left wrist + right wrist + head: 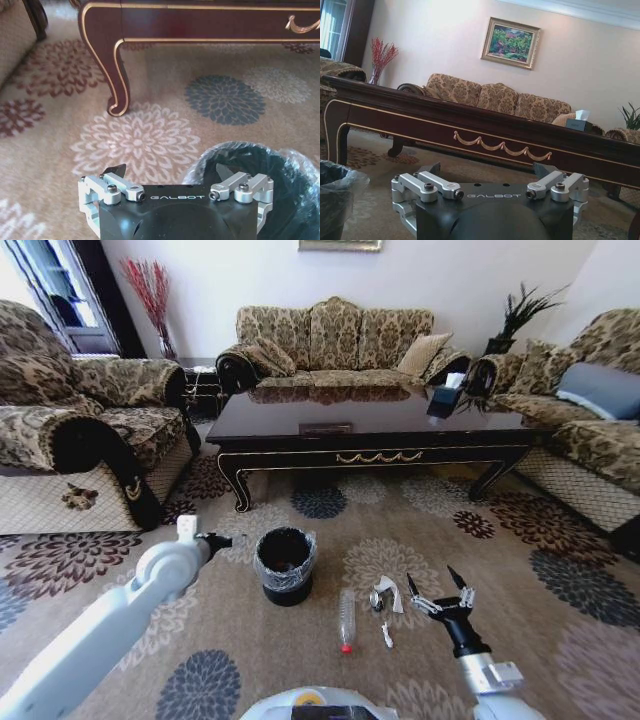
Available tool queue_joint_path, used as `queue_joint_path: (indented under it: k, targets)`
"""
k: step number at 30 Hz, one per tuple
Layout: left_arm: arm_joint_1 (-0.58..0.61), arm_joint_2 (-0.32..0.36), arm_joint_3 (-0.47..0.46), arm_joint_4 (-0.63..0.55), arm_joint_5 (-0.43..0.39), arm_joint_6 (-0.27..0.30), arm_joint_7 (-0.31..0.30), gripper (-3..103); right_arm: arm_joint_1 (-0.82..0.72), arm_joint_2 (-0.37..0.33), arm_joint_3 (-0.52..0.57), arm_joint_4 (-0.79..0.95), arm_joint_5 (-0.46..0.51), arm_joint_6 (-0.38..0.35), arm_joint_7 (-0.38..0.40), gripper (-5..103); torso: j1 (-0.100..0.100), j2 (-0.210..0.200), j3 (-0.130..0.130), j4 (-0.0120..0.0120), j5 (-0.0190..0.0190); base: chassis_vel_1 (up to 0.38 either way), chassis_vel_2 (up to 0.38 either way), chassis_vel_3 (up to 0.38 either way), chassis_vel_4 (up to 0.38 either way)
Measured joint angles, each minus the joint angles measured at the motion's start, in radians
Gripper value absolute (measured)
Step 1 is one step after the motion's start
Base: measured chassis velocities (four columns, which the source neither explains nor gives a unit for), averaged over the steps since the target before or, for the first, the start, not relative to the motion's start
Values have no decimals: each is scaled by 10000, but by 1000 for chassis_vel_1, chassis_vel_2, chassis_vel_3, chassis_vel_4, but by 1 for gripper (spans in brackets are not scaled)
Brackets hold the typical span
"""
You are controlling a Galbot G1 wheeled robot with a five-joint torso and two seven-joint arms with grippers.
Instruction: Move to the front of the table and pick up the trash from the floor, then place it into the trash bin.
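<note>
Right gripper [440, 587] spread wide above the carpet beside crumpled white wrapper [386, 594] and clear bottle [346, 620], left gripper [170, 174] open beside black lined trash bin [280, 185], framed painting [510, 42] above coffee table [470, 132] in right wrist view

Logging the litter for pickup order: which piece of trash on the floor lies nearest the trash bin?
The clear plastic bottle with the red cap; it lies just right of the trash bin, while the crumpled white paper and small scrap lie farther right.

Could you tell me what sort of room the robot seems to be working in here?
Most likely a home living room: patterned sofas ring a long dark coffee table on a floral carpet, and a framed painting hangs on the wall. A small lined trash bin stands on the carpet.
</note>
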Motion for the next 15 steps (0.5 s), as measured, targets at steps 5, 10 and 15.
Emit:
queue_joint_path:
  k: [5, 10, 15]
  targets:
    - [-914, -696, 829, 768, -917, -18, -891, 101, 2, 17, 37, -5, 9, 4, 14, 100, 0, 0, 0, 0, -2, 0, 0, 0, 0]
    - [-1140, -1522, 1311, 1404, -1157, -44, -1316, 98, 1, -8, 122, -61, 66, 12, 25, 100, 0, 0, -1, 1, -3, 0, 0, 0, 0]
    - [-1053, -2103, 1354, 2105, -1305, -60, -1864, 97, 30, -14, 139, -123, 96, 12, 42, 100, 0, 0, -1, -2, -1, 0, 0, 0, 0]
